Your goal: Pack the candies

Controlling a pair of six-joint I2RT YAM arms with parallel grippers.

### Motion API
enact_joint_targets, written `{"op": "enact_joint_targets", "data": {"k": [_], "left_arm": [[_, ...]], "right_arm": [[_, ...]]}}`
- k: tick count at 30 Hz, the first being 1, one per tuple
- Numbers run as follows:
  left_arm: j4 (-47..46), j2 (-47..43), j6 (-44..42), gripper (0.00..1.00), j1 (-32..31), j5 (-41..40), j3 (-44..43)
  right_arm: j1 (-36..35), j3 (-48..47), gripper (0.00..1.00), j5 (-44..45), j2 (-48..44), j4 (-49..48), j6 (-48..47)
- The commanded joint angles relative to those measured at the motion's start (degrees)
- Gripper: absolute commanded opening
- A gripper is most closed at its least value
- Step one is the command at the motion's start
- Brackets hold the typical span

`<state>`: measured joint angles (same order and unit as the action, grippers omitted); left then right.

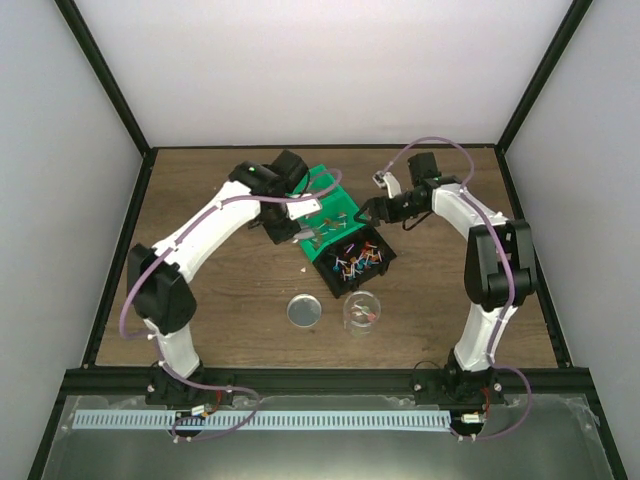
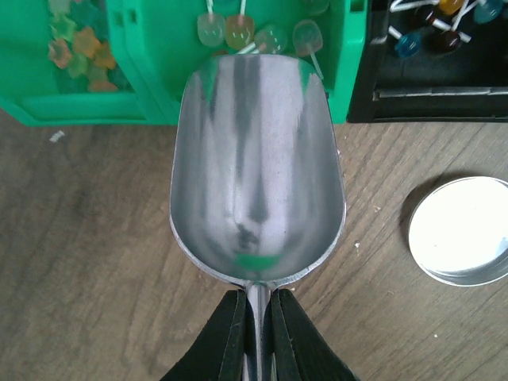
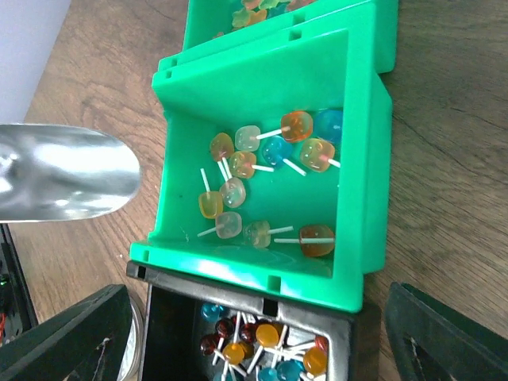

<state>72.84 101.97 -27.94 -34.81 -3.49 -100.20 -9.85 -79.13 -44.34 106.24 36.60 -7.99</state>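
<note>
The candies (image 1: 356, 262) are small red, blue and orange sweets on white sticks in a black bin (image 1: 330, 275). They also show in the right wrist view (image 3: 262, 345) and the left wrist view (image 2: 435, 32). My left gripper (image 2: 255, 321) is shut on the handle of an empty metal scoop (image 2: 258, 159), whose mouth is at the front wall of a green bin (image 2: 159, 48). My right gripper (image 3: 262, 317) is open and empty above the green bin (image 3: 361, 198) and the black bin (image 3: 171, 333). The clear cup (image 1: 362, 312) stands upright with a few candies in it.
A round metal lid (image 1: 304, 311) lies left of the cup and shows in the left wrist view (image 2: 462, 230). The green bin holds pale sweets on sticks (image 3: 238, 171); a second green compartment behind holds small orange and green sweets (image 2: 75, 48). The scoop shows at the left of the right wrist view (image 3: 63, 171).
</note>
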Motion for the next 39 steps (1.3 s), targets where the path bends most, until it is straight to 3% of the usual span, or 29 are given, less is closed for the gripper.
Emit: {"op": "enact_joint_targets", "data": {"k": [1, 12, 20, 33, 39], "left_arm": [[1.8, 3.2, 4.8, 0.04, -0.3, -0.3, -3.0], [6.0, 14.2, 7.6, 0.04, -2.2, -3.1, -12.7], [7.3, 17.3, 7.7, 0.04, -3.4, -5.7, -13.1], [5.3, 22.8, 8.3, 0.04, -3.9, -10.9, -14.1], [-0.2, 21.4, 8.1, 0.04, -3.9, -7.5, -10.0]], "right_arm": [[-2.0, -3.5, 0.89, 1.1, 1.9, -3.8, 2.2], [-4.8, -6.7, 0.83, 5.0, 7.0, -6.9, 3.6], [-6.0, -6.7, 0.66, 2.9, 8.3, -8.1, 4.3], [-6.6, -3.4, 0.54, 1.5, 7.6, -9.3, 4.5], [-6.6, -2.5, 0.48, 0.9, 7.5, -10.0, 4.6]]}}
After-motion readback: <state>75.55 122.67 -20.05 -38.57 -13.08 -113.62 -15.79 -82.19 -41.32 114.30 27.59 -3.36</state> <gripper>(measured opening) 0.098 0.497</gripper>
